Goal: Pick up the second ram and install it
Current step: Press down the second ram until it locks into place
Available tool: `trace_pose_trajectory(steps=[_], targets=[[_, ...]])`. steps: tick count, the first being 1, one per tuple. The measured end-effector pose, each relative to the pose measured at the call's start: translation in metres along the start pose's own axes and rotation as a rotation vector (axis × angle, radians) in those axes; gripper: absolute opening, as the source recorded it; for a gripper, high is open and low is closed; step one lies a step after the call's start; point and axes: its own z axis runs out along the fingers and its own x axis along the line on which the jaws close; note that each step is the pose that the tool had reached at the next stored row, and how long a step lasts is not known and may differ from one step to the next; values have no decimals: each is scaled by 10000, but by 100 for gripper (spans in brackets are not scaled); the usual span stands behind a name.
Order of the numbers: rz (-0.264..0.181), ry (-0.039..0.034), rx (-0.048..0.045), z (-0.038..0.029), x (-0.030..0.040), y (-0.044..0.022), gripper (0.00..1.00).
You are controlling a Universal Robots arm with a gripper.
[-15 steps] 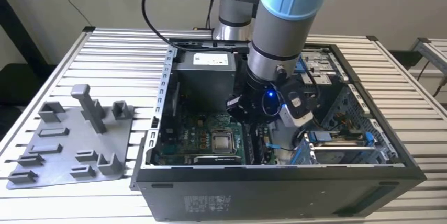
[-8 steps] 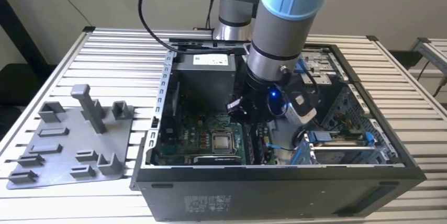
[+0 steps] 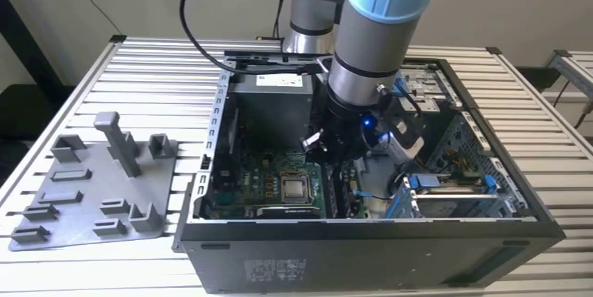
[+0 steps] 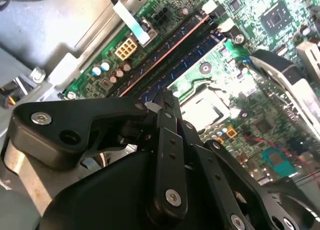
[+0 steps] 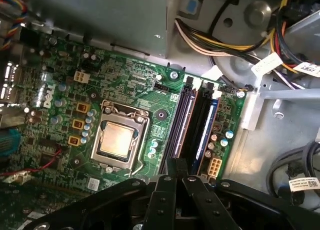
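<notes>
My claw (image 5: 182, 171) is matte black plastic, its flat links pinned with bright screws. The links close to a point at the tips in both wrist views, with no gap and nothing showing between them, so I take it as closed and empty. In the exterior view it (image 3: 338, 150) hangs low inside the case (image 3: 371, 231), a black sheet-metal box lying on its side with the panel off.

Just past my tips run the sockets (image 5: 182, 122), long black parallel channels with white latches at their far ends. The ram (image 5: 206, 122) looks to be the thin dark strip with a bluish sheen standing in the channel nearest the board's edge; I cannot tell whether it is fully seated.

They sit on a glossy green board (image 5: 65, 59) dotted with small cans and orange parts. Beside the sockets is the processor (image 5: 116, 140), a dull metal square in a steel frame. Yellow, black and orange cables (image 5: 210, 42) carry white labels whose print is too small to read.

Outside the case, a grey plastic tray (image 3: 93, 193) with upright pegs lies on the slatted metal table (image 3: 157, 61).
</notes>
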Motion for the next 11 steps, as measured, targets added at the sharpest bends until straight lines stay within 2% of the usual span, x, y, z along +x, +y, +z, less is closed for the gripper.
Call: trace_pose_trajectory(steps=[11], targets=[[-1953, 41, 19, -1, 0, 0, 11]])
